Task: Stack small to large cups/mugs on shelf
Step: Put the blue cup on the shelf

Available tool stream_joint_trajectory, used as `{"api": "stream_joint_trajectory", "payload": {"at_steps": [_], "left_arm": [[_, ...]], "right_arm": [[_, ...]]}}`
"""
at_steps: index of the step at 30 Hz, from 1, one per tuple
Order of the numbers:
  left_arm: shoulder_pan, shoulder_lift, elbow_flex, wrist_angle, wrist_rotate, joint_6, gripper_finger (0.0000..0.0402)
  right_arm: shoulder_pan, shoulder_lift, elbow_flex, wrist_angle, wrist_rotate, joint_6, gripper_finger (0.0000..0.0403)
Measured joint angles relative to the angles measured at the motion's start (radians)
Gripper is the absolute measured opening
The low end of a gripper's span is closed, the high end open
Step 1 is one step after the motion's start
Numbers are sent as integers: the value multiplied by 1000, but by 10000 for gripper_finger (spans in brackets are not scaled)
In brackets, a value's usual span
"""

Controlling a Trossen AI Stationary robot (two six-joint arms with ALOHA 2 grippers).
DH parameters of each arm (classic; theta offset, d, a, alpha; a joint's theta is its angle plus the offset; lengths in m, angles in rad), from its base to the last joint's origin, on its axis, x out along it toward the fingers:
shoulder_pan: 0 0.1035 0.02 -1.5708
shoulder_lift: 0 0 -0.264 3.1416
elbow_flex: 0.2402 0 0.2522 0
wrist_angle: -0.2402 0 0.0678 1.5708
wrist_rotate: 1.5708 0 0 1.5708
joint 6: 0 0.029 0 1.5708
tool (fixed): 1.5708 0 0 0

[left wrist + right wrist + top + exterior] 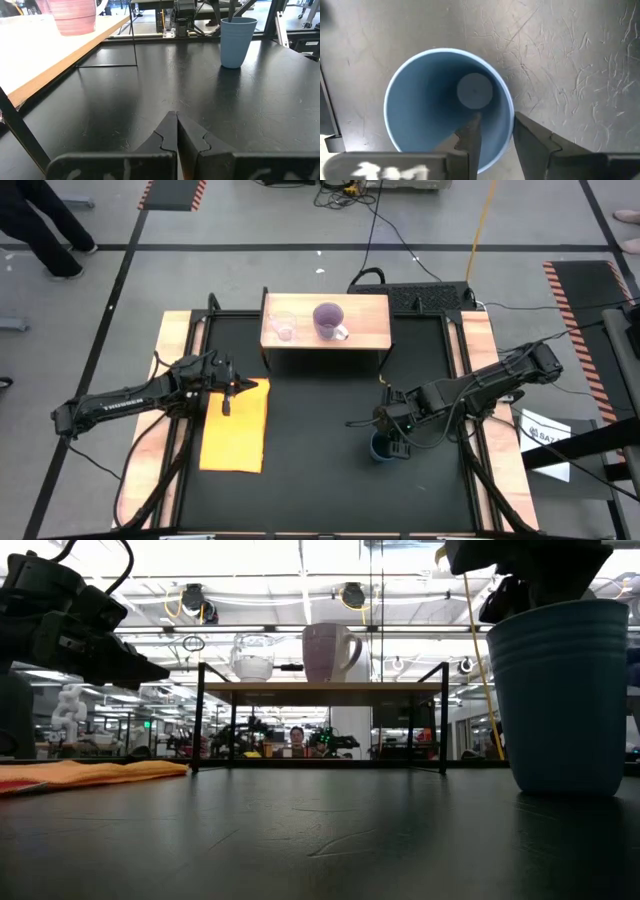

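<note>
The blue cup point(382, 448) stands upright on its base on the black table, as the low view point(560, 700) shows. My right gripper point(496, 137) is open above it and points down, with one finger inside the cup and one outside its wall. The tiny clear glass cup point(283, 327) and the light purple mug point(329, 319) stand side by side on the light-wood shelf point(365, 330) at the far middle. My left gripper point(228, 395) is shut and empty above the yellow mat point(235, 430). My right gripper stands astride the cup's rim point(509, 125) from above, one finger point(470, 137) inside and one point(532, 137) outside. A gap shows between the inner finger and the wall. I cannot tell whether the outer finger touches the wall. The cup stays on the table.
The shelf stands on thin black legs point(199, 715) with open space beneath it. Bare black tabletop point(320, 450) lies between the mat and the blue cup. Wooden strips point(175, 350) run along the left and right sides. A person's legs point(45, 230) show on the floor at the far left.
</note>
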Motion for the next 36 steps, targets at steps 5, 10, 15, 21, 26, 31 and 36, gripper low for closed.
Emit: {"api": "stream_joint_trajectory", "payload": {"at_steps": [5, 10, 15, 21, 26, 31, 36], "left_arm": [[0, 0, 0, -1, 0, 0, 1], [0, 0, 0, -3, 1, 0, 1], [0, 0, 0, -8, 4, 0, 1], [0, 0, 0, -11, 5, 0, 1], [0, 0, 0, -15, 5, 0, 1], [0, 0, 0, -14, 6, 3, 1], [0, 0, 0, -14, 6, 3, 1]], "right_arm": [[0, 0, 0, 0, 2, -11, 73], [-3, 0, 0, 0, 2, -11, 37], [-20, 0, 0, -5, 8, -15, 6], [-46, 0, 0, -15, 26, -24, 3], [-64, -15, 0, -16, 26, -35, 2], [-65, -57, 0, 5, 34, -67, 1], [-65, -121, 1, 29, 74, -88, 1]]}}
